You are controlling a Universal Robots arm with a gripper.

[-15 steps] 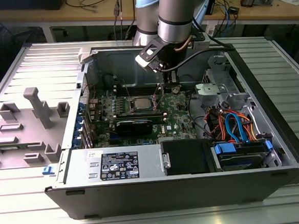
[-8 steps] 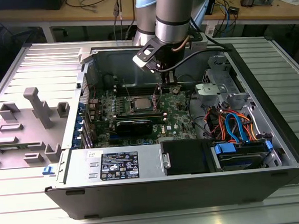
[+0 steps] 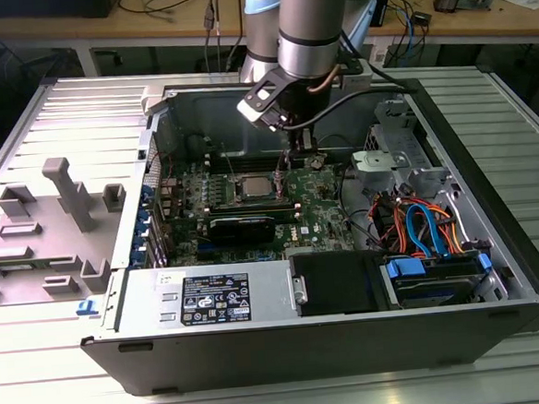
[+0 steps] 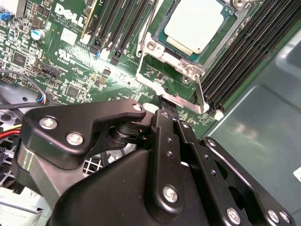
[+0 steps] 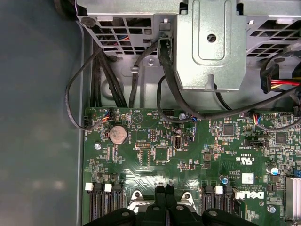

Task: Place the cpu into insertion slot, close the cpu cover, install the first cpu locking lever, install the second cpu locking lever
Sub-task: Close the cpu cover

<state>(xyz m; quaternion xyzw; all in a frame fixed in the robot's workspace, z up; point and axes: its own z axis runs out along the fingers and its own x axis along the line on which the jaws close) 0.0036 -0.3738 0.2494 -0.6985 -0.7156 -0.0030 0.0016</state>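
Placement step looks done: the small flat square cpu with the silvery-grey metal top (image 4: 197, 26) sits level in its socket on the green motherboard (image 5: 141, 174), inside the open black computer case (image 3: 308, 356) on the slatted metal counter (image 3: 79, 382). In the exterior view the cpu (image 3: 253, 186) lies just beside the arm's tip.

Cover step: the thin silver-grey metal cpu cover (image 4: 164, 56) appears to stand raised at the claw's end of the socket, with the chip's metal top uncovered. Judged still open, not certain.

Lever steps: one thin bright wire lever (image 4: 201, 94) runs low along one side of the socket, and a second wire lever (image 4: 149, 21) stands up at the far side. Cannot tell whether the first is hooked under its catch. Judged as the part of the work in hand or left to do.

Claw: the black claw (image 4: 171, 106) points down at the end of the socket, its tips right at the silver edge there. In the first wrist view the claw (image 5: 164, 190) has its two fingers pressed together with hardly a gap. It carries nothing large. Whether a wire end is nipped between the tips, or the tips merely touch the socket edge, cannot be told.
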